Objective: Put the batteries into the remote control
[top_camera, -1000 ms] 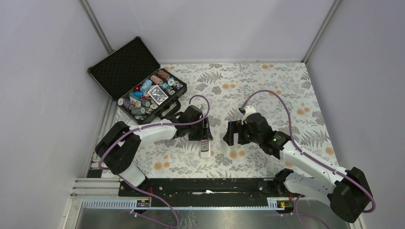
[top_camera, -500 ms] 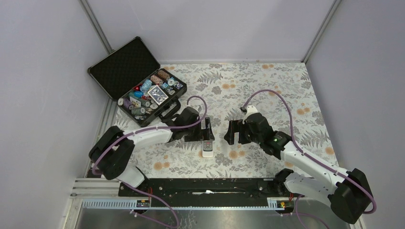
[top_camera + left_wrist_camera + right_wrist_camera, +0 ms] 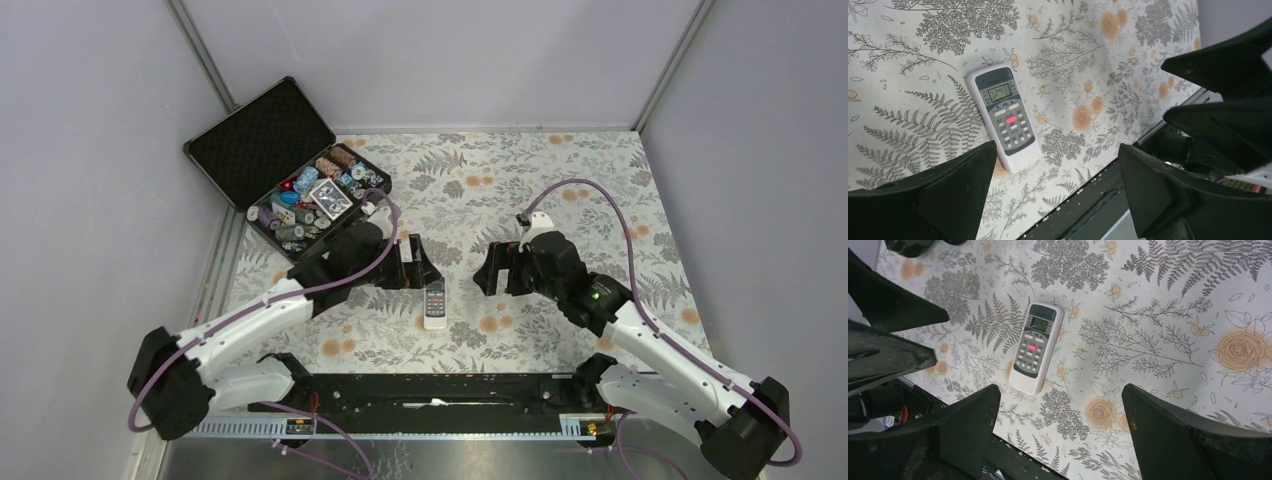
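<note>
The remote control (image 3: 434,303) lies flat on the floral cloth with its buttons and lit screen facing up, between the two arms. No batteries show in any view. My left gripper (image 3: 414,263) hovers just up and left of the remote, open and empty; in the left wrist view the remote control (image 3: 1004,117) lies beyond the left fingertip, outside the jaws of that gripper (image 3: 1057,147). My right gripper (image 3: 491,271) hangs open to the remote's right. In the right wrist view the remote control (image 3: 1036,346) lies ahead of that gripper (image 3: 1060,390), free of both fingers.
An open black case (image 3: 262,141) with thread spools and a card deck stands at the back left. The floral cloth (image 3: 560,190) covers the table. The black base rail (image 3: 430,390) runs along the near edge.
My left gripper opened fully and drew back up and left off the remote, its elbow swinging down and left. The remote stays where it lay. My right gripper rose slightly.
</note>
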Motion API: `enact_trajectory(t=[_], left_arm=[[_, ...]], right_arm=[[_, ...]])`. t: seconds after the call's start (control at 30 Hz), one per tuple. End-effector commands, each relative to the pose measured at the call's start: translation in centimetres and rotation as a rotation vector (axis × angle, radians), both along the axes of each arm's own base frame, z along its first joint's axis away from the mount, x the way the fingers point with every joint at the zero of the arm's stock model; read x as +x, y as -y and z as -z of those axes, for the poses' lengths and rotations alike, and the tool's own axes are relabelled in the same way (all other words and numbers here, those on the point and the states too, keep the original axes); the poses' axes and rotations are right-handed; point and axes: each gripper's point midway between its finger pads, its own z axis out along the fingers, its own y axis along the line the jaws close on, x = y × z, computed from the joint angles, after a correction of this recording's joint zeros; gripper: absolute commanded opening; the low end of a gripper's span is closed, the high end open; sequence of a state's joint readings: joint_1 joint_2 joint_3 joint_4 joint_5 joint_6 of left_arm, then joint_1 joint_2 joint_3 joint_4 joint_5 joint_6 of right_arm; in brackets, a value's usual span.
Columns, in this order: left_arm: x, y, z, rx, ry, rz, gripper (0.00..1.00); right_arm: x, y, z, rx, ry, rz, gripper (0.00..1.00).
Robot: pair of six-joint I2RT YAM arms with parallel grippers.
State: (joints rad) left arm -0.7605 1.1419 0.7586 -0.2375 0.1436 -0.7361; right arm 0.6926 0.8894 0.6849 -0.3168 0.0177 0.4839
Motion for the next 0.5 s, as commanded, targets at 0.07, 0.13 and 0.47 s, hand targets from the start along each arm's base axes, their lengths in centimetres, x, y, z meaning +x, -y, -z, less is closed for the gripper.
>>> enact_trajectory(t=[0.07, 0.13, 0.47], left_arm=[[-1.5, -1.6, -4.3, -0.03, 0.084, 0.017, 0.99], [-2.0, -2.0, -4.9, -0.038, 0.099, 0.031, 0.99], [-3.5, -3.2, -7.1, -0.066, 0.157, 0.056, 0.99]], right_arm=[[0.1, 0.2, -2.5, 0.084, 0.016, 0.072, 0.99], [0.0, 0.4, -2.8, 0.104, -0.002, 0.104, 1.0], [-1.6, 0.2, -4.8, 0.16, 0.081, -0.001, 1.0]])
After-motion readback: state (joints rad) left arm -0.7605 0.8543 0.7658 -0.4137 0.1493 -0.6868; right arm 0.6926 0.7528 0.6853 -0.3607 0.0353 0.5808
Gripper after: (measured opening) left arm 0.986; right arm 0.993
